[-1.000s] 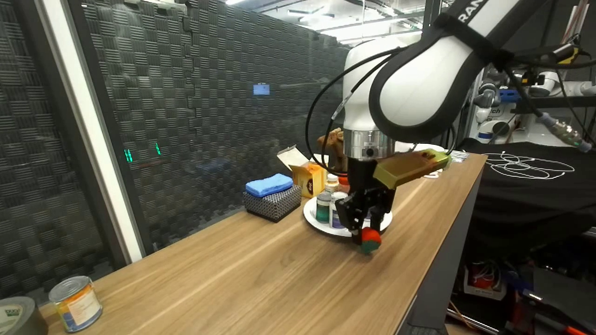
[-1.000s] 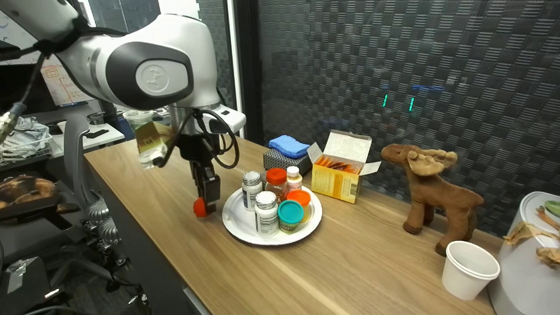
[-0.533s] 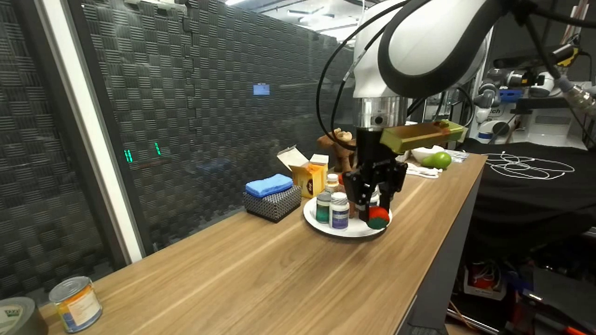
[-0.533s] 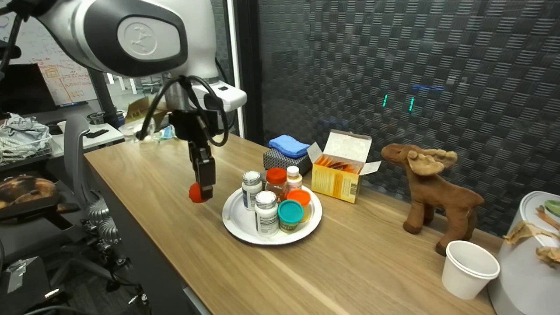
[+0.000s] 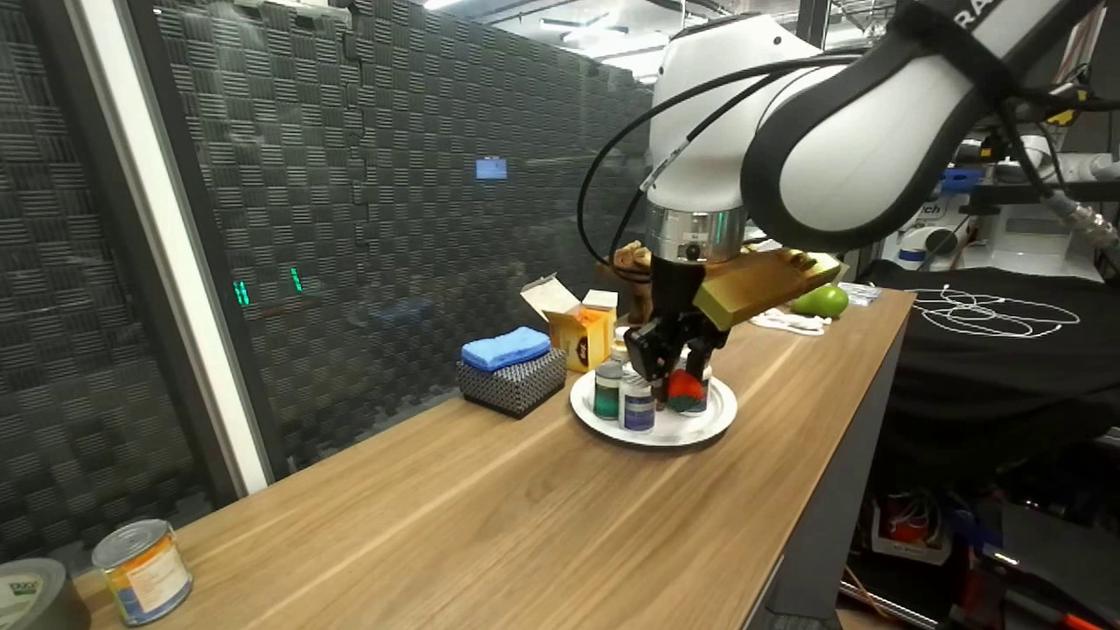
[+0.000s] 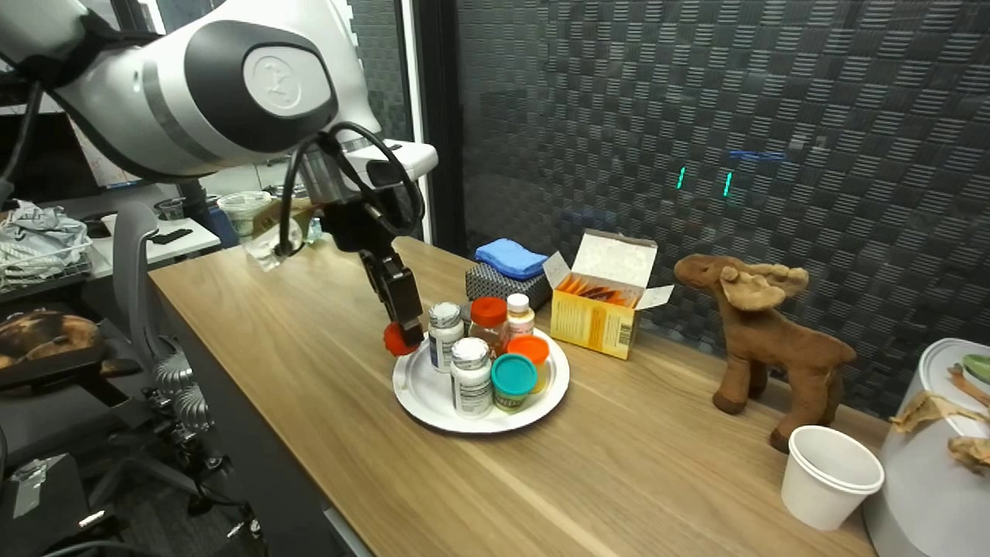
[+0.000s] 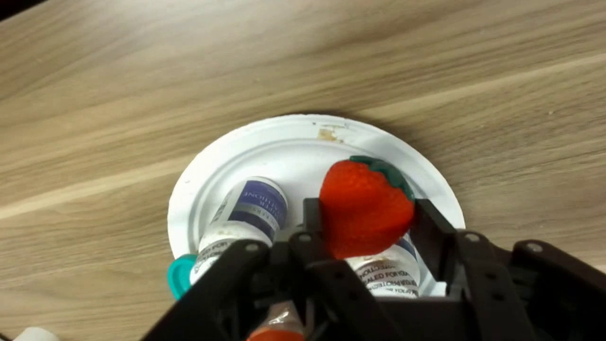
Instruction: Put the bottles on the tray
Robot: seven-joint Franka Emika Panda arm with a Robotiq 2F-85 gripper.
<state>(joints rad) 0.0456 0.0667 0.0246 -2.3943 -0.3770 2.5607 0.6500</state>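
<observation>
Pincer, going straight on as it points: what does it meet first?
Likely the plate, via the strawberry the pincer holds; depth is unclear, so the nearest white bottle might come first.

You are in what looks like a robotics lab, furnished partly like an office. Your arm (image 6: 224, 85) hangs over a wood-look tabletop (image 5: 472, 490); along one long edge of it stand dark textured panels (image 5: 367, 219). In an exterior view you see white machinery (image 5: 1032, 229) beyond the tabletop's far corner, and past its other long edge a black cloth (image 5: 1006, 385) with loose white cable (image 5: 980, 306) on top. In an exterior view you also have a grey chair (image 6: 130, 255), a white desk (image 6: 196, 242), a dark screen (image 6: 46, 166) and a sliver of whiteboard (image 6: 102, 164), all past the tabletop's edge.
</observation>
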